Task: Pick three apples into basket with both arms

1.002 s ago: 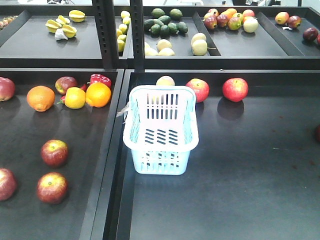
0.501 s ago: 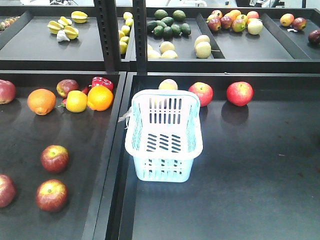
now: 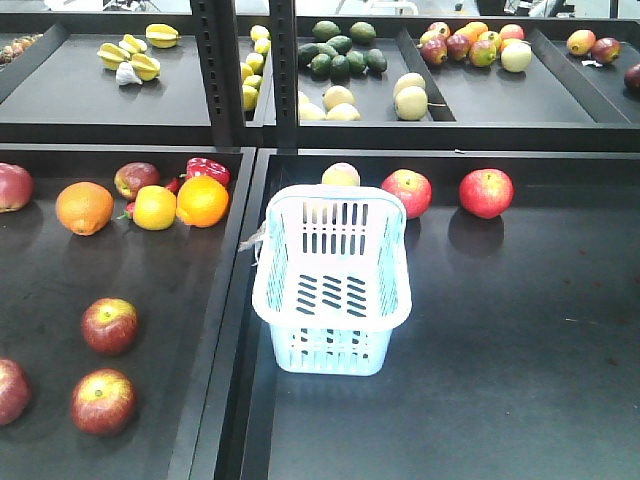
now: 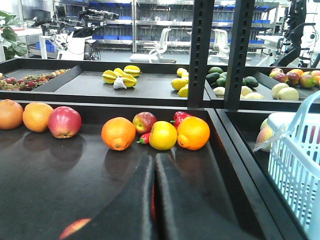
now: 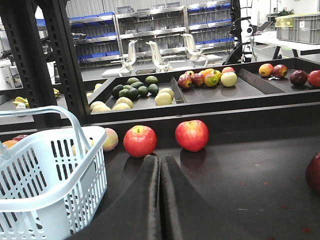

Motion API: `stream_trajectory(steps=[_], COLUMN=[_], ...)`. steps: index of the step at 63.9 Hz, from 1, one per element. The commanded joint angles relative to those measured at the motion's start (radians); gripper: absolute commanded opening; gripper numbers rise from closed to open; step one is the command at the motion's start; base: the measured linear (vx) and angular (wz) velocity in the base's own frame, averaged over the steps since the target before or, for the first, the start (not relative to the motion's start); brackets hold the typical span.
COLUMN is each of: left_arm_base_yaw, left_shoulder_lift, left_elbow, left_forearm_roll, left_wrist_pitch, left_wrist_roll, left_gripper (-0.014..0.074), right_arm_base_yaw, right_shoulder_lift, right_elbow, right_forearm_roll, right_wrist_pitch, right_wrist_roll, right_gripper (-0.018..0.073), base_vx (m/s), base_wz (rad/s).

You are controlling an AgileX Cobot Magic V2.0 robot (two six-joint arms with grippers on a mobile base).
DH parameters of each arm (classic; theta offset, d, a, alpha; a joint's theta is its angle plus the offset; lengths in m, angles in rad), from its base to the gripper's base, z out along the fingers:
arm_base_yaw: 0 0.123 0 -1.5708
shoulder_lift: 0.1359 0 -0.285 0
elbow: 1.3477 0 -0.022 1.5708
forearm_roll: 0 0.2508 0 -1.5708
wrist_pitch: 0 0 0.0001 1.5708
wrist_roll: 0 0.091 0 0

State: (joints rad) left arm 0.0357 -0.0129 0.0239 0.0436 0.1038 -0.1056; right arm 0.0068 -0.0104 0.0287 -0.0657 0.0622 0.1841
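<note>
Three dark red apples with yellowish streaks lie at the front of the left tray: one [image 3: 109, 325], one [image 3: 102, 400] and one at the frame's left edge [image 3: 8, 390]. The pale blue basket [image 3: 331, 228] stands empty at the left end of the right tray, and shows in both wrist views [image 4: 295, 165] [image 5: 45, 170]. My left gripper [image 4: 154, 159] is shut and hovers over the left tray; a sliver of apple [image 4: 74, 228] shows beside it. My right gripper [image 5: 160, 160] is shut, just right of the basket. Neither arm appears in the front view.
Oranges [image 3: 84, 207] [image 3: 202, 200], a yellow fruit [image 3: 154, 207], a red pepper [image 3: 205, 168] and further apples [image 3: 135, 178] line the left tray's back. Two bright red apples [image 3: 407, 192] [image 3: 486, 192] and a pale fruit [image 3: 340, 175] sit behind the basket. A black upright post [image 3: 218, 70] divides the shelves.
The whole scene has drifted slightly down and to the right in the front view, so the camera has moved. No fruit or basket has shifted on the trays.
</note>
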Motion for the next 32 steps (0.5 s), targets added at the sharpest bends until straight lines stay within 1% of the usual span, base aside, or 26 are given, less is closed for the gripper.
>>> stream_trajectory(steps=[1,32], left_arm_base_yaw=[-0.002,-0.002], left_shoulder_lift=[-0.013,-0.013], left_elbow=[0.024,0.024], left_forearm_roll=[-0.009,-0.009], left_wrist_pitch=[-0.076,-0.076], left_wrist_roll=[-0.003,-0.003], left_gripper=[-0.0006,-0.0006], right_arm_base_yaw=[-0.007,-0.007], right_shoulder_lift=[-0.011,-0.011], right_elbow=[0.013,0.013], right_forearm_roll=[-0.009,-0.009], right_wrist_pitch=[-0.068,-0.068], right_wrist_roll=[-0.010,-0.010], right_gripper=[-0.0004,-0.0004], base_vx=[0.03,0.02], base_wz=[0.01,0.01])
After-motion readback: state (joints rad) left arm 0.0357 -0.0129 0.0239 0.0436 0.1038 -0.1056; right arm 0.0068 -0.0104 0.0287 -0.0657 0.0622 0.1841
